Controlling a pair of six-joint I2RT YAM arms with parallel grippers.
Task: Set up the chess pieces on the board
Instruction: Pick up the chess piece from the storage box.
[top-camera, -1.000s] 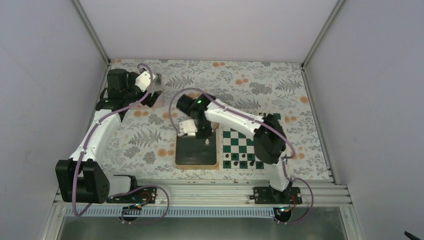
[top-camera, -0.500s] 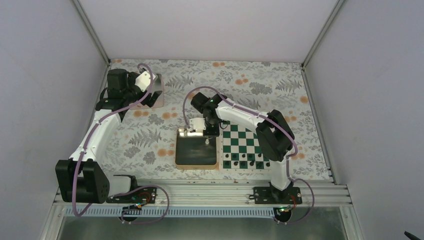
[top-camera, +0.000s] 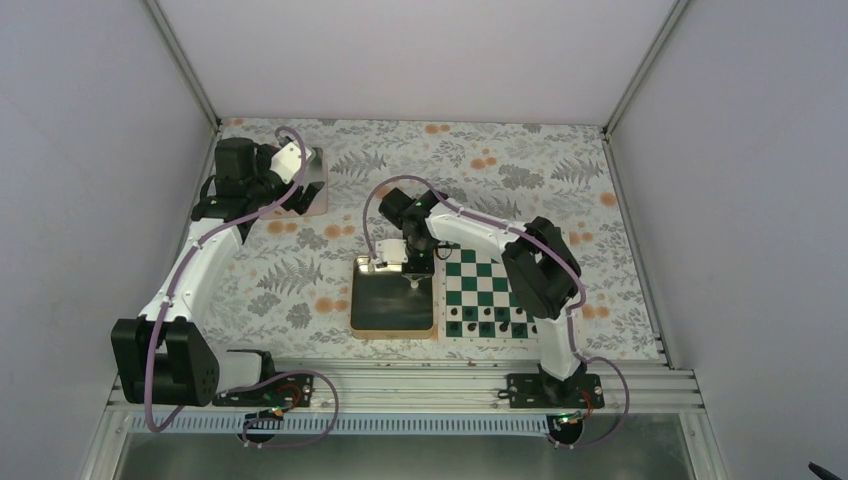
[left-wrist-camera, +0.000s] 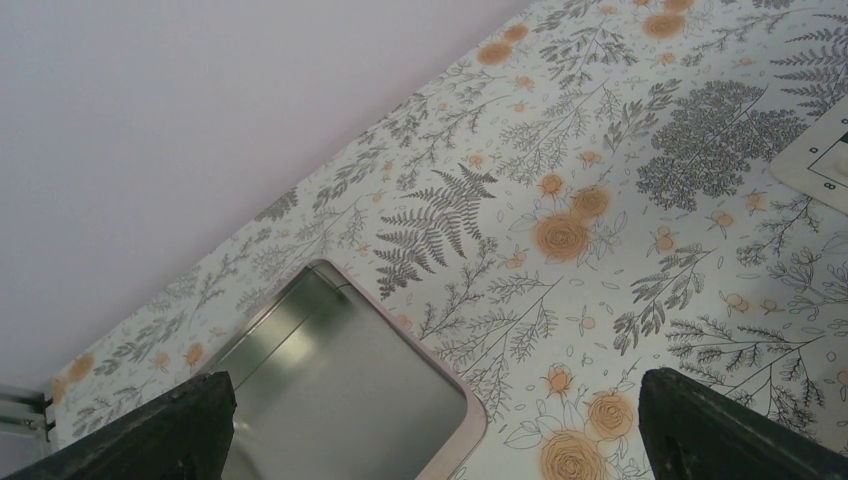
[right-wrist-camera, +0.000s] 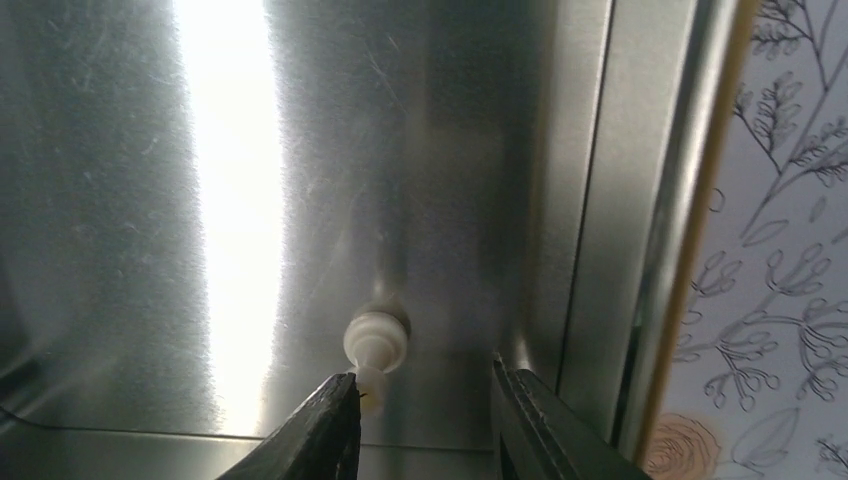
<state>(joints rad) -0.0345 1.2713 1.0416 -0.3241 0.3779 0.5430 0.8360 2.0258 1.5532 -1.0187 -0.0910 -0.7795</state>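
One small white chess piece (right-wrist-camera: 376, 345) stands upright on the shiny floor of the gold-rimmed tray (top-camera: 358, 300), near its right wall; in the top view the piece (top-camera: 414, 284) shows as a pale dot. My right gripper (right-wrist-camera: 425, 400) is low in the tray and open; its left fingertip (right-wrist-camera: 335, 400) touches the piece's head while the right fingertip stands apart. The green-and-white board (top-camera: 487, 282) lies just right of the tray. My left gripper (left-wrist-camera: 440, 440) hangs open at the far left, holding nothing.
Small black pieces (top-camera: 487, 327) line the board's near row. A shallow metal tin (left-wrist-camera: 330, 400) lies under the left gripper at the far left of the flowered tabletop. The tray's right wall (right-wrist-camera: 600, 200) rises close to my right finger.
The right gripper dropped down at the white piece. Its jaws narrowed slightly. The left arm stayed still.
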